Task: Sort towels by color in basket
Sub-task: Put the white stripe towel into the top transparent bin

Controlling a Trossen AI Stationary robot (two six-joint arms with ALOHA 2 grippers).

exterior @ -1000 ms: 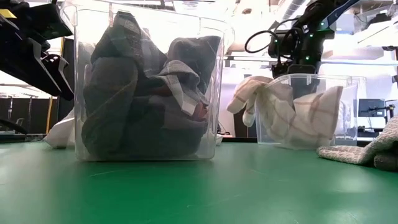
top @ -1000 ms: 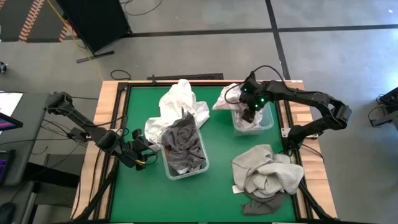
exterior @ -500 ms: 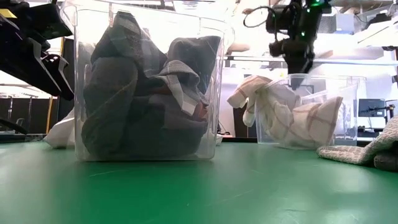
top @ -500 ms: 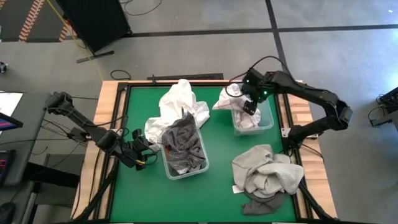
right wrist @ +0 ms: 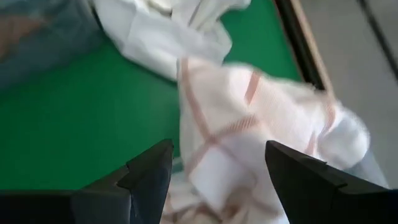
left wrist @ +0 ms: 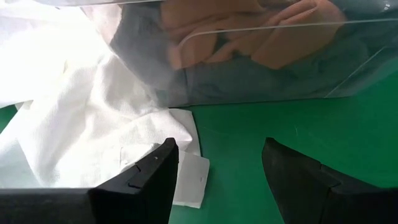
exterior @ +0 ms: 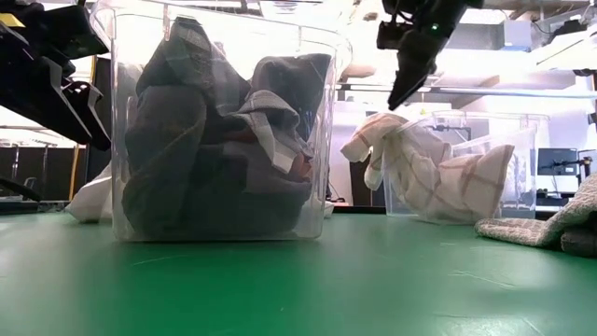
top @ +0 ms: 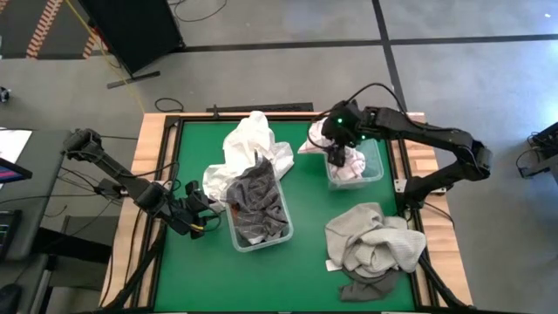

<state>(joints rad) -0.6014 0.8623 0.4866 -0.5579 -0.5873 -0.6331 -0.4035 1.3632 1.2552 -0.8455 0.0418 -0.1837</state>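
- High view: I had the right end effector (top: 335,150) raised over the near-left corner of the small clear bin (top: 373,172) at the counter's (top: 183,288) right rear. Checked towel (top: 353,163) sat in that bin, w/ part of it spilling over the left rim. Couldn't read the fingers from up here.
- High view, cont.: left end effector (top: 207,214) sat low at the left edge, just beside the big clear bin (top: 277,234) in the middle. Dark grey towels (top: 256,202) filled that bin. White towel (top: 251,144) lay heaped behind and to the left of it, touching it. Pile of beige-grey towels (top: 373,242) lay loose at the right front, w/ a darker cloth under its front edge.
- Low view: big bin (exterior: 321,140) was stuffed w/ grey cloth (exterior: 168,159); a bit of rust orange showed low inside it. Right end effector (exterior: 410,70) hung above the checked towel (exterior: 438,177), clear of it, holding nothing. Beige-grey pile's edge (exterior: 550,229) showed at far right.
- Left wrist view: left fingers (left wrist: 140,180) were part open, nothing between them, resting over the green counter (left wrist: 261,130). White towel (left wrist: 81,124) lay right ahead against the bin wall (left wrist: 261,62).
- Right wrist view: right fingers (right wrist: 149,171) were part open & empty. Checked towel (right wrist: 261,130) was below them, red lines plain; white cloth (right wrist: 168,31) lay beyond on the green.
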